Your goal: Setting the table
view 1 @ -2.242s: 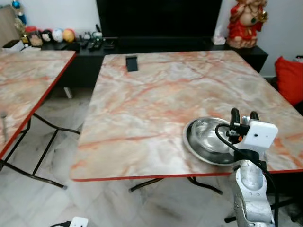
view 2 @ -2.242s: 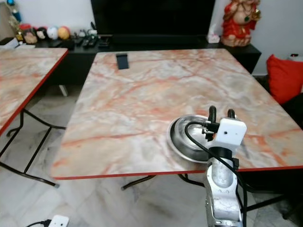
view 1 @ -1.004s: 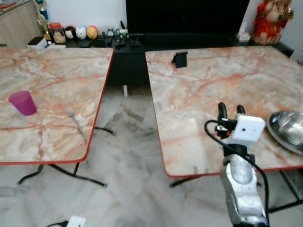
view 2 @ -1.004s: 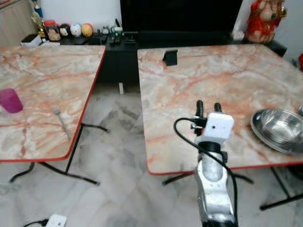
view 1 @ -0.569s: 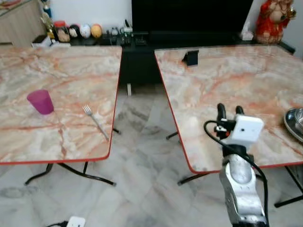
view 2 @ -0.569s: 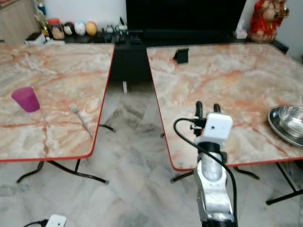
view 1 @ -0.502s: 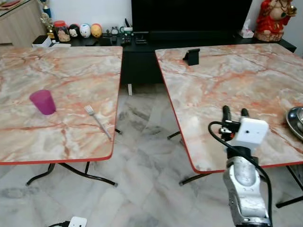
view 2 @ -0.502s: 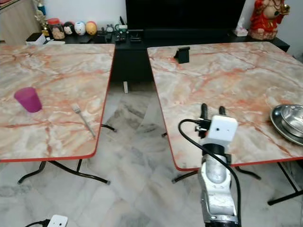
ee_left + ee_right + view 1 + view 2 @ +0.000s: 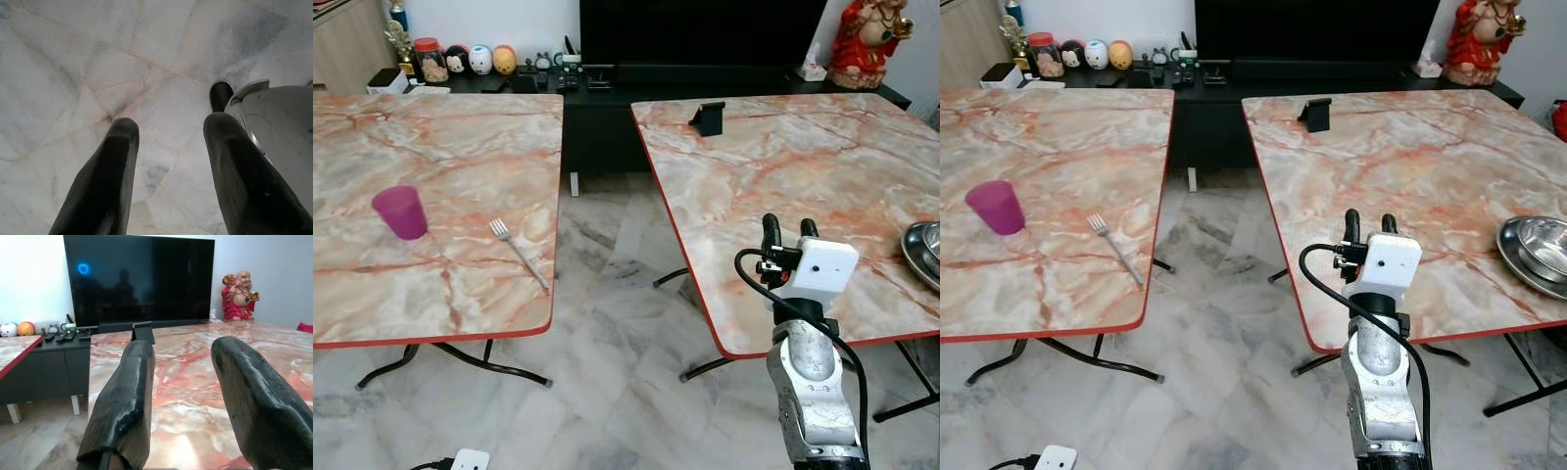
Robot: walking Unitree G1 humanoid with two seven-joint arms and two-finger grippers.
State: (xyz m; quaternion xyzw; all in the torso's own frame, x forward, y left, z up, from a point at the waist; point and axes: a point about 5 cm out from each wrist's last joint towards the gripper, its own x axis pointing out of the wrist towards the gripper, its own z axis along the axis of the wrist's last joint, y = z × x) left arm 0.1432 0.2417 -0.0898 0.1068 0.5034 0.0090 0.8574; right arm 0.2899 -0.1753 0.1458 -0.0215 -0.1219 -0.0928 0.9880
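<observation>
Two marble-look surfaces side by side; left surface (image 9: 372, 294) carries the purple cup (image 9: 401, 211) near its middle, upright, and the fork (image 9: 519, 254) just in from its right edge, lying flat, tines toward the far edge, near the cup but apart; steel bowl (image 9: 1538, 252) sits about midway across the right surface (image 9: 1410, 166), close to the near edge; small black stand (image 9: 1314, 114) by that surface's far left corner; right gripper (image 9: 1366, 224) raised over the right surface's near left corner, fingers spread, nothing between them; left gripper (image 9: 168, 161) hangs over the tiled floor (image 9: 73, 63), fingers spread, empty; judgement: fork is thin, stiff, light and lies flush, so pinch across the handle mid-length, may slip on the smooth top; cup looks light plastic, easy to tip, take it around the wall near mid-height; bowl is rigid, slick metal, grip the rim.
</observation>
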